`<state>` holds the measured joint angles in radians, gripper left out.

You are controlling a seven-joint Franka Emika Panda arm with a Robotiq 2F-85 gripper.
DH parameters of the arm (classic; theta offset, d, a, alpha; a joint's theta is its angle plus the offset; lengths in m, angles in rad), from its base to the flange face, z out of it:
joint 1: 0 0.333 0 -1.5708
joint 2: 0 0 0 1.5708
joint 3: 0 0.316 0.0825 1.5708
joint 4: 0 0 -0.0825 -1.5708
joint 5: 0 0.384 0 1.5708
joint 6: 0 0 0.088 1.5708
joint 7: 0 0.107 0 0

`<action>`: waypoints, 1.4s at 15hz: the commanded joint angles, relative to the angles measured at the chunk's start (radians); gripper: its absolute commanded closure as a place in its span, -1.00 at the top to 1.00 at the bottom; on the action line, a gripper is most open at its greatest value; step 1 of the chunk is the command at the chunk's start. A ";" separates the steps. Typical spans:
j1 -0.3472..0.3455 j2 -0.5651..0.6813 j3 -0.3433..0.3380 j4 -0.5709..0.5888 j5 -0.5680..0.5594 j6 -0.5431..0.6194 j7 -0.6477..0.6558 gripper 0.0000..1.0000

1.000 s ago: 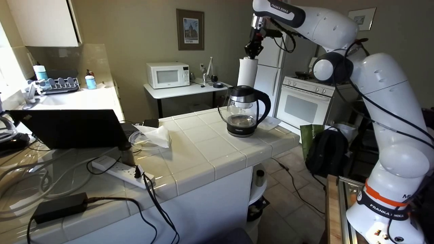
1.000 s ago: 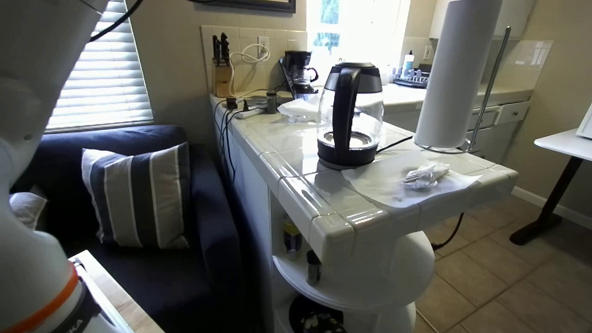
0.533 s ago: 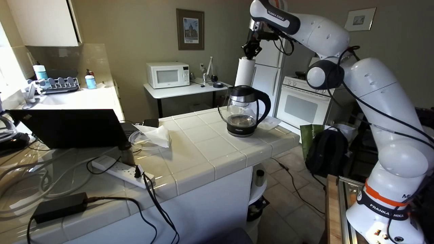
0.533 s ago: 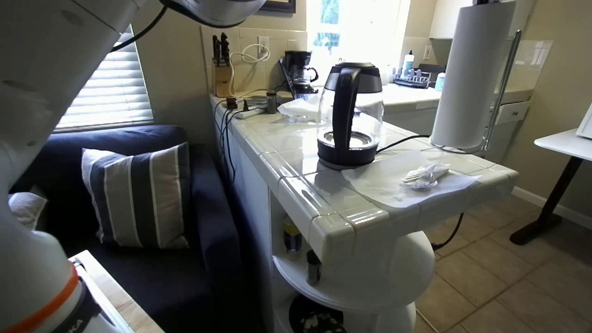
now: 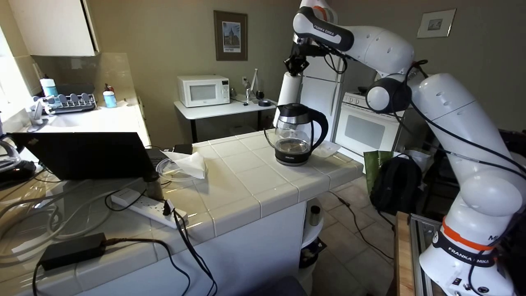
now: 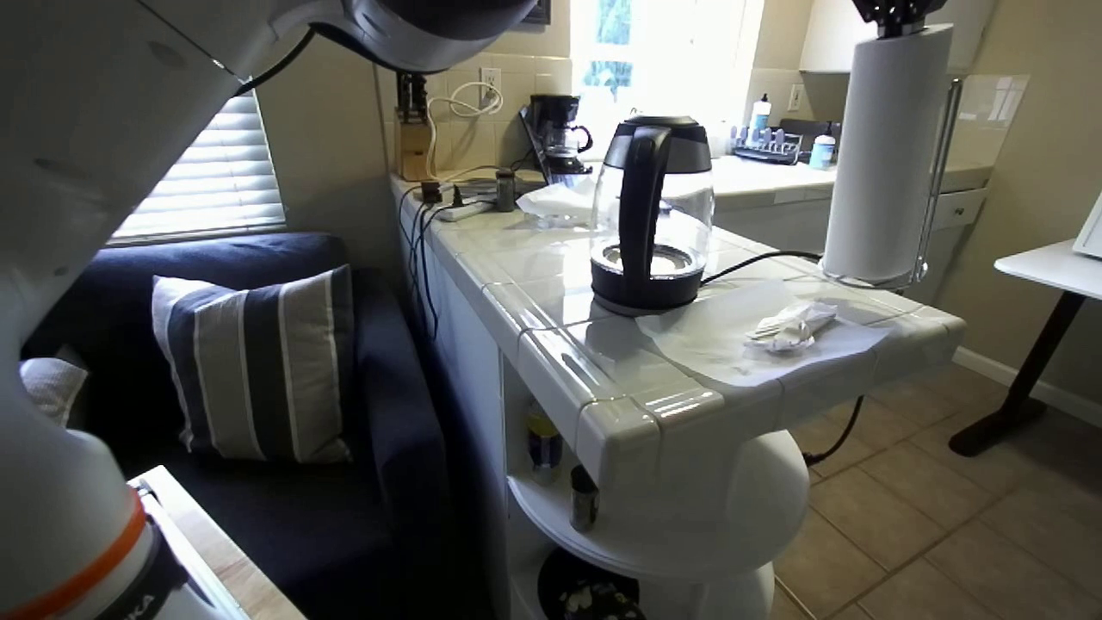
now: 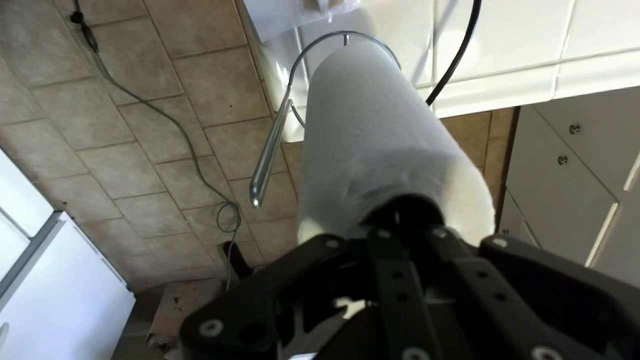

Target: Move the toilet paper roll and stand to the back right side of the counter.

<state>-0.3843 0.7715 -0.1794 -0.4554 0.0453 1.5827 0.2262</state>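
Position: paper roll and stand (image 6: 887, 159) held by the top at the edge of the table (image 5: 250, 162), near a corner, off upright in both exterior views. Base ring (image 7: 345, 33) seems to reach past the tile edge in part; raised or touching, cannot tell. Step in hand, as judged: carry to the back right spot and set down. To do it well: bring the whole ring in over tile, take out the lean until roll and side rod (image 7: 271, 152) stand plumb, then lower slowly and straight so the ring seats flat all round. A tall load hung from its top will probably swing; small smooth moves advised. State of pincer (image 7: 411, 234): fingers nearly together at the roll's upper end, apparently clamped on the top of the post, which is mostly hidden; taken to be bearing the weight. Should part only once the base looks steady, then rise straight so nothing snags. Farther out: black cord (image 7: 458, 57) crosses the tile near the ring, could tip the base if pinned beneath; glass kettle (image 6: 652, 215) upright and apart from the roll, best given a wide berth
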 commanded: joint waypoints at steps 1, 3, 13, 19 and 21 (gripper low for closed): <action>0.023 0.026 0.005 0.019 -0.033 0.024 0.047 -0.97; 0.031 0.032 0.003 0.020 -0.042 0.024 0.054 -0.97; 0.032 0.052 0.010 0.018 -0.046 0.035 0.038 -0.97; 0.030 0.050 0.026 0.011 -0.037 0.005 -0.002 -0.97; 0.029 0.050 0.033 0.009 -0.036 -0.005 -0.022 -0.97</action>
<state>-0.3506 0.8219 -0.1633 -0.4552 0.0183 1.5977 0.2335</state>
